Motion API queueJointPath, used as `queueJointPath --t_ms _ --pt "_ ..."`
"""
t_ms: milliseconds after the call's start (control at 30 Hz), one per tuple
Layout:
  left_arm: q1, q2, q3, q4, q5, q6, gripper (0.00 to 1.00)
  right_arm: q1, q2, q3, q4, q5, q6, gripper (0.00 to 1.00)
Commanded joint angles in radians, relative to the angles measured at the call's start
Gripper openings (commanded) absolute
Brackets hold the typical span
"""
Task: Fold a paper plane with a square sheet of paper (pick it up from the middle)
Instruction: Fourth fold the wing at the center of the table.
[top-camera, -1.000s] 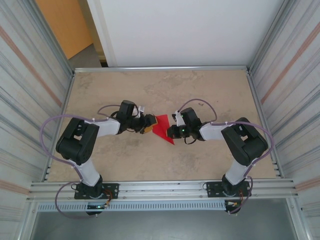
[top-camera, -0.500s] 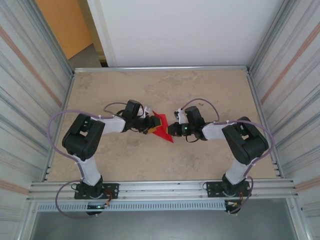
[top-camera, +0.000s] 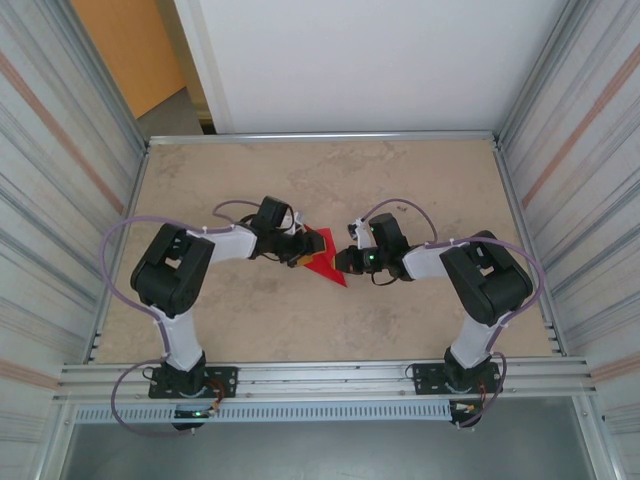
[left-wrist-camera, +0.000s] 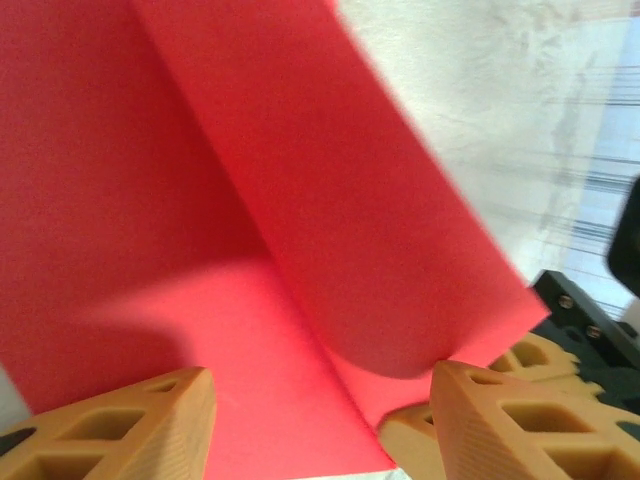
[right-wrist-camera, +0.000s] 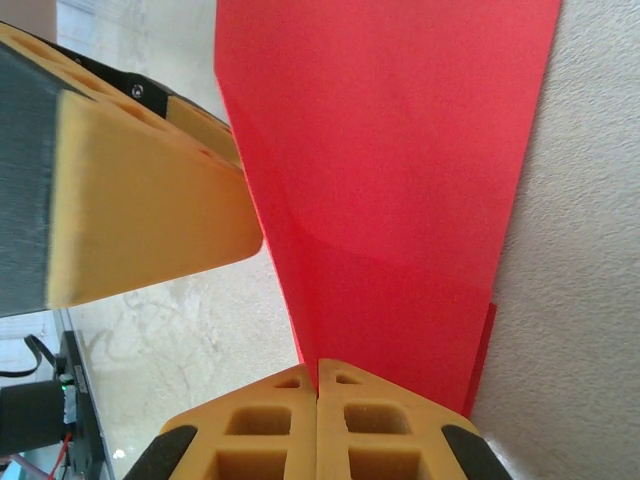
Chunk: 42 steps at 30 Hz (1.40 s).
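The red sheet of paper (top-camera: 322, 256) lies mid-table, folded into a pointed wedge with layered flaps. In the left wrist view the paper (left-wrist-camera: 200, 200) has one flap curling up along a crease. My left gripper (top-camera: 300, 250) is at its left edge, open (left-wrist-camera: 320, 378), its orange fingers (left-wrist-camera: 120, 430) astride the paper's near edge. My right gripper (top-camera: 346, 262) comes from the right and is shut (right-wrist-camera: 318, 366) on the paper's thin edge (right-wrist-camera: 400, 200). The left gripper's finger (right-wrist-camera: 140, 180) shows beside the sheet in the right wrist view.
The beige table (top-camera: 320, 180) is walled by corrugated metal panels (top-camera: 60, 200) on both sides. A metal rail (top-camera: 320, 378) with both arm bases runs along the near edge. Purple cables (top-camera: 120, 240) loop off each arm.
The left arm has swung its elbow rightward and pushed its gripper further onto the paper's left edge. The right gripper has stayed shut on the paper, almost still.
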Motion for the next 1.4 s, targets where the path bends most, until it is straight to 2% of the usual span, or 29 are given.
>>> queueJointPath --t_ms 0,300,400,567,767,1100,1367 --pt "-0.012 0.021 0.044 -0.124 -0.067 0.035 0.58 -0.008 0.015 -0.009 0.008 -0.017 0.018 0.04" --pt "-0.016 0.067 0.091 -0.235 -0.103 0.023 0.57 -0.01 0.007 -0.009 -0.01 -0.008 0.015 0.09" --pt "-0.018 0.077 0.109 -0.286 -0.13 0.028 0.57 -0.009 -0.003 -0.008 -0.034 0.002 0.014 0.16" --pt "-0.019 0.104 0.127 -0.348 -0.151 0.03 0.57 -0.008 -0.077 -0.024 -0.054 0.059 0.02 0.35" --pt "-0.022 0.118 0.143 -0.381 -0.154 0.027 0.57 0.034 -0.141 -0.032 -0.118 0.187 -0.021 0.42" --pt "-0.021 0.127 0.144 -0.376 -0.141 0.024 0.57 0.159 -0.11 0.038 -0.266 0.481 -0.075 0.42" --pt "-0.021 0.132 0.141 -0.371 -0.131 0.025 0.57 0.168 -0.059 0.087 -0.269 0.473 -0.102 0.36"
